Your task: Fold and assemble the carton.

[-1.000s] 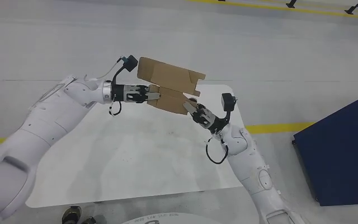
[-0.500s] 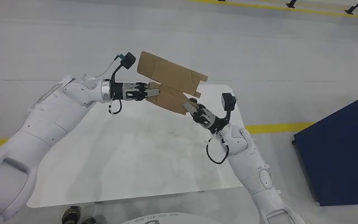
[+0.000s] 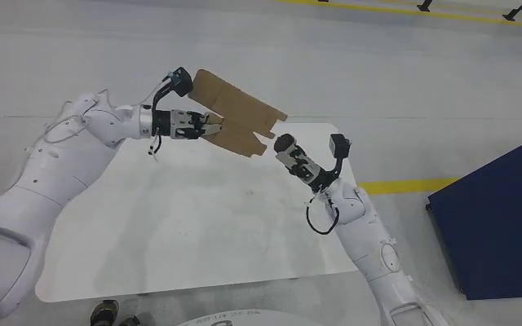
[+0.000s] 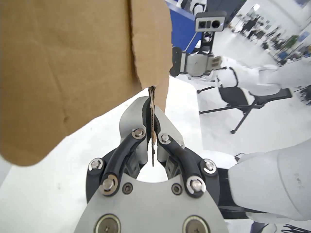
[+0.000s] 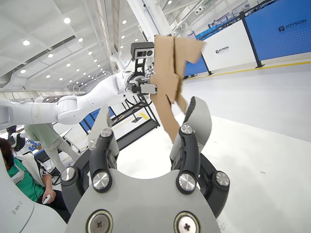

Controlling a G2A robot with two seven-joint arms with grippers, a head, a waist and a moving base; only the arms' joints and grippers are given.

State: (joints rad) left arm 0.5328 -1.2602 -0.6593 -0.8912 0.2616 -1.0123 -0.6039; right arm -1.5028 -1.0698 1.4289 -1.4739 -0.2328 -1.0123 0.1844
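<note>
your right claw (image 3: pixel 284 147) has let go of the carton (image 3: pixel 236 114) and pulled back, gaping wide and empty. the left claw (image 3: pixel 214 129), pinched tight on one edge, has swung the flat carton leftward above the far edge of the table (image 3: pixel 188 236). you'll likely need a fresh right-hand grip.

Left arm stretches over the far left, its left pincer (image 3: pixel 214 128) clamped on the flat brown cardboard carton (image 3: pixel 241 110); right pincer (image 3: pixel 283 147) gapes wide beside it.

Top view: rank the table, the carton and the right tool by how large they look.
1. table, by far the largest.
2. carton, held above the table and nearer the camera, which may flatter it.
3. right tool, clearly the smallest.
</note>
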